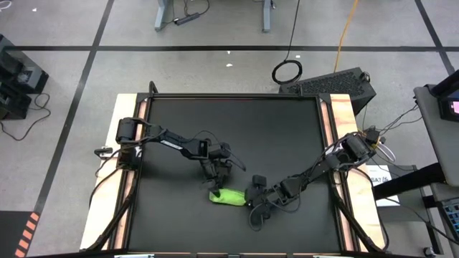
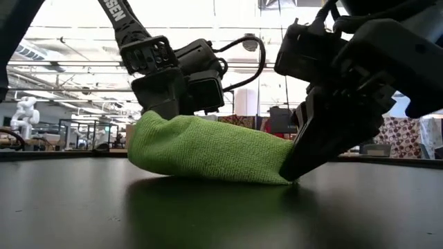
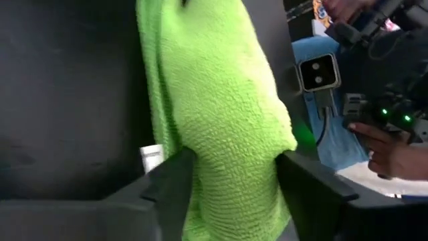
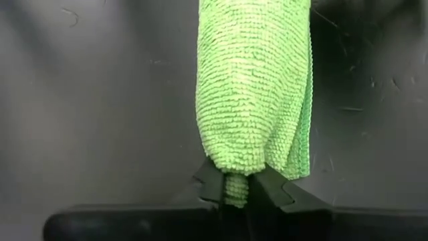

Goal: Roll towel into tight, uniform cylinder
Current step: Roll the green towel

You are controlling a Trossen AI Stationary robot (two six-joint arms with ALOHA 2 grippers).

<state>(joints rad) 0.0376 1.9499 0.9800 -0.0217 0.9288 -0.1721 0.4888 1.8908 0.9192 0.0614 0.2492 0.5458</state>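
Towel (image 1: 226,196): it lies on the black mat (image 1: 287,129), a little below the mat's middle in the high view. It is already a short, thick roll, lying between my 2 grippers.

Left gripper (image 1: 215,185): I am at the roll's 10 o'clock end. My 2 fingers (image 3: 175,179) stand on each side of the towel (image 3: 221,114) and touch the cloth, so I am clenched on this end. I judge this hold is there so the layers do not open.

Right gripper (image 1: 251,202): I am at the other end, at 3 o'clock of the roll. My fingertips pinch a small fold of the towel (image 4: 257,87) at its end, closed tight on it. In the low view my gripper (image 2: 294,169) leans down to the mat and meets the towel (image 2: 208,149) at its thin end.

Shape of roll: one end looks fatter than the other, so I judge it is not yet uniform.

Risk: if 1 end is let go early, the soft cloth can spring open.
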